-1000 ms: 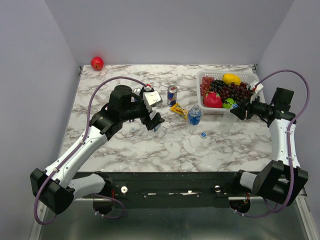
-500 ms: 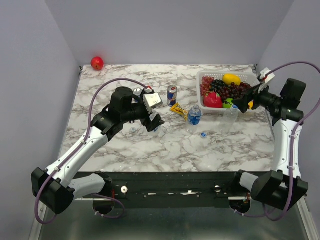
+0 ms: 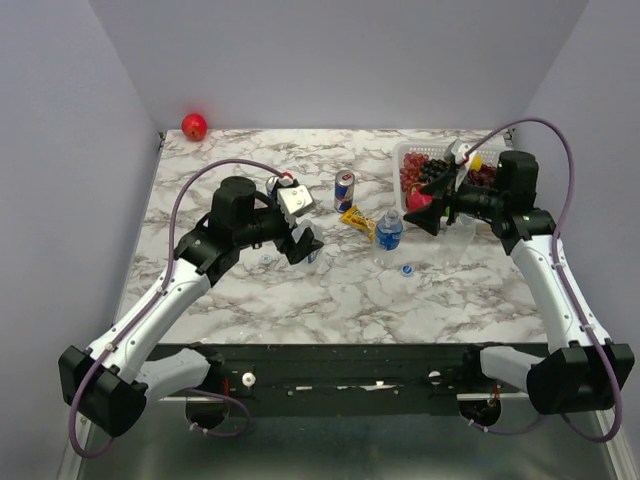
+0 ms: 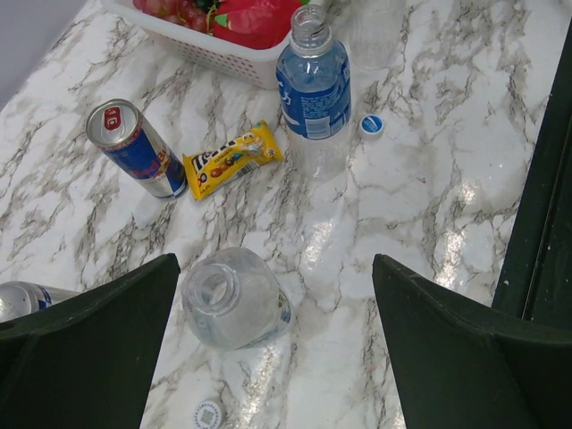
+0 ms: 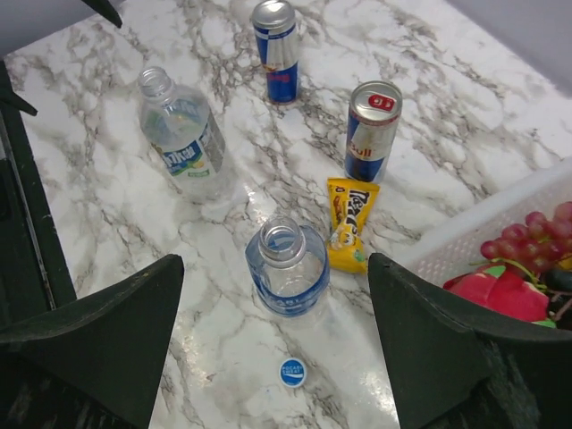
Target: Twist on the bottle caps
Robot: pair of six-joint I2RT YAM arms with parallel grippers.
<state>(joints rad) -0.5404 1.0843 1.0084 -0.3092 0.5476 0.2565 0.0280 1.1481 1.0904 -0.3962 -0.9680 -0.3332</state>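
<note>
Right gripper (image 5: 274, 259): swung inward from beside the basket (image 5: 465, 228); fingers spread, empty, over uncapped bottle (image 5: 286, 268) and blue cap (image 5: 292, 373).
Left gripper (image 4: 275, 259): barely shifted, spread over second bottle (image 4: 234, 299).
Edge: black rail (image 5: 11, 179) nearby.

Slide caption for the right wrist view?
Right fingers open above an uncapped bottle and a loose blue cap, with a second open bottle, two cans and a candy packet beyond.

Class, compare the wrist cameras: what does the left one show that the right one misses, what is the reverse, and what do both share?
Left only: a whitish cap near the bottom edge. Right only: the second can whole; the left view clips it. Both: the open blue-labelled bottle, blue cap, candy packet and basket.
</note>
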